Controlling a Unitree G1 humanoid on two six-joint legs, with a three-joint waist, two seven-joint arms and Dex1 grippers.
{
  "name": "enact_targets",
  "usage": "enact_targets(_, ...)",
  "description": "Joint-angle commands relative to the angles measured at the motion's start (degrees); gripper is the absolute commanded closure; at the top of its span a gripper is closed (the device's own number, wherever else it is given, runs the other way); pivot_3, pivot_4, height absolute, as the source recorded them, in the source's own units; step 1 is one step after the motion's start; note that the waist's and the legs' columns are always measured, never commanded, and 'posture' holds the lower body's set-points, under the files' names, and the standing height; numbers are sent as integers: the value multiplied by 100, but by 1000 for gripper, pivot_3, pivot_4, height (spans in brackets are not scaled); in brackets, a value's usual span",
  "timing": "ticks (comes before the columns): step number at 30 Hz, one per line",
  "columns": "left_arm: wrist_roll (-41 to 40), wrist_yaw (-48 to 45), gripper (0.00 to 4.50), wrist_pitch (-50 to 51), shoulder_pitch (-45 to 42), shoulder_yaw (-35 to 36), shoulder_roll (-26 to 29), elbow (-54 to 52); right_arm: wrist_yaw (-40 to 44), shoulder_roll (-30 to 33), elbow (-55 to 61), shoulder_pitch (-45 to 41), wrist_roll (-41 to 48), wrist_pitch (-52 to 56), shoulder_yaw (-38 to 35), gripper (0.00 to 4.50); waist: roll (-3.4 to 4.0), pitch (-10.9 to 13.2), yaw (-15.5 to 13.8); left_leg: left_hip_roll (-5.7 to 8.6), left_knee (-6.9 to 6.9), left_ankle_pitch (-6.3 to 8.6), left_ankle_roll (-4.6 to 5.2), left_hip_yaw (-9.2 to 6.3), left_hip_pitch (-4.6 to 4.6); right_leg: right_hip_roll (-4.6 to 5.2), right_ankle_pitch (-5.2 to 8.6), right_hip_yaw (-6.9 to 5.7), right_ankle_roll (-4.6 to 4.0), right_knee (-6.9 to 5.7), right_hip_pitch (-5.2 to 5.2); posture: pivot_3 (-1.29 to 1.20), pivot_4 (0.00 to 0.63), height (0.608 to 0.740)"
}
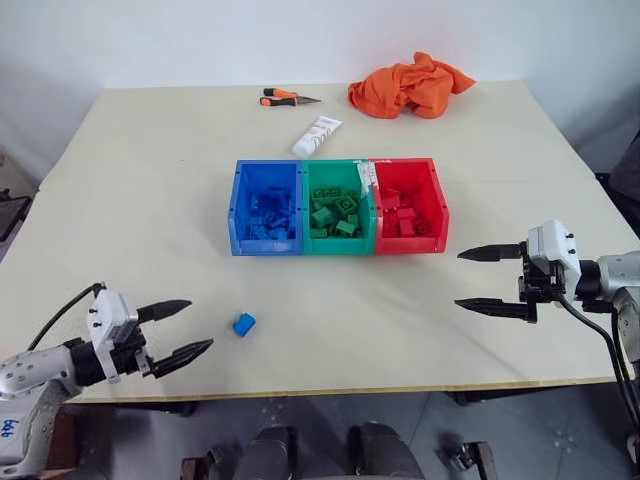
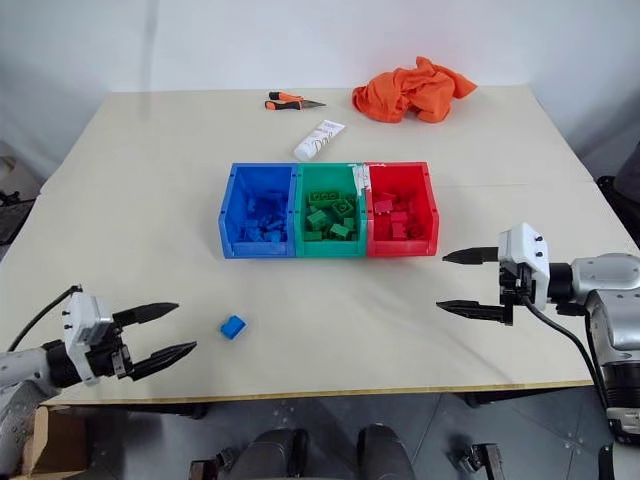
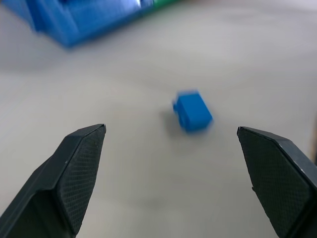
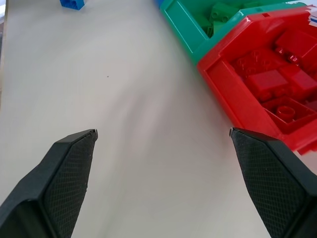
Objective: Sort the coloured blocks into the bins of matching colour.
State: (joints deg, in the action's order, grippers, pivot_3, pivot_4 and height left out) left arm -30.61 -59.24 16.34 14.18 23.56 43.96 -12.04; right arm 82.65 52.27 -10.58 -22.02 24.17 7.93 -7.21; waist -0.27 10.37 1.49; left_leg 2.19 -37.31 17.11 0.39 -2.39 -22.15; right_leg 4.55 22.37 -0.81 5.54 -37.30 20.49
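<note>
One blue block (image 1: pixel 243 324) lies loose on the table, in front of the bins and toward the left. My left gripper (image 1: pixel 188 328) hovers open just left of it, empty; the left wrist view shows the block (image 3: pixel 192 111) ahead between the fingers. The blue bin (image 1: pixel 240 205), green bin (image 1: pixel 340 238) and red bin (image 1: pixel 435 195) stand joined in the table's middle, each holding several blocks of its own colour. My right gripper (image 1: pixel 468 279) hangs open and empty to the right of the red bin (image 4: pixel 233 87), near the table's right side.
At the back of the table lie orange-handled pliers (image 1: pixel 287 97), a white tube (image 1: pixel 316 136) and a crumpled orange cloth (image 1: pixel 410 85). The table's front edge (image 1: pixel 330 391) runs close under both grippers.
</note>
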Motion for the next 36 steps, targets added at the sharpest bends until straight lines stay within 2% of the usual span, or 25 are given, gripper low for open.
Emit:
enact_targets(1,-91,106,0,171,-27,18,54,-314,-58,-140,237,-121,109,48,31,33,0,0,-20,0,-1,0,0,0,0,0,0,0,0,2,-1,0,150,740)
enact_targets(7,277,270,0,108,-559,-753,-172,-156,-204,-423,262,-393,16,99,254,33,1,0,-54,2,0,0,1,-2,-3,0,-1,-2,-1,21,-8,0,150,740)
enact_targets(10,690,414,0,267,-1018,-1430,-279,218,-295,-510,347,-434,10,153,315,33,1,0,-88,2,3,1,0,-3,-4,-1,-1,-7,0,21,-5,0,150,740)
enact_targets(14,1130,554,0,-291,-1571,-1891,-666,935,-394,-468,579,-260,79,255,255,33,8,-5,-160,3,0,0,0,-3,-4,-2,-1,-10,0,17,-5,0,150,740)
enact_targets(17,1293,487,0,-471,-1734,-2061,-705,1086,-478,-416,690,-180,97,331,188,33,8,-5,-180,4,-10,0,0,-7,-3,-2,-1,-14,0,10,-10,0,150,740)
enact_targets(20,1417,581,587,-646,-1831,-2102,-758,1167,-563,-387,790,-108,109,394,128,0,10,-6,-175,5,-18,-1,-1,-7,-2,-1,-1,-13,0,1,-12,0,150,740)
enact_targets(29,1402,555,3444,-597,-1806,-2074,-645,986,-740,-407,960,10,87,498,21,0,10,-6,-148,5,-15,-1,-1,-7,-1,-1,-1,-12,0,-3,-9,0,150,740)
enact_targets(30,1386,559,3568,-554,-1821,-2072,-642,963,-756,-407,970,18,89,501,17,0,10,-6,-148,5,-15,-1,-1,-7,-1,-1,-1,-12,0,-3,-9,0,150,740)
enact_targets(36,1179,958,3567,-131,-2515,-2116,-1107,711,-903,-451,1002,31,85,495,4,0,5,-3,-193,5,-25,-1,0,-14,-6,-1,-1,-15,0,-8,-9,0,150,740)
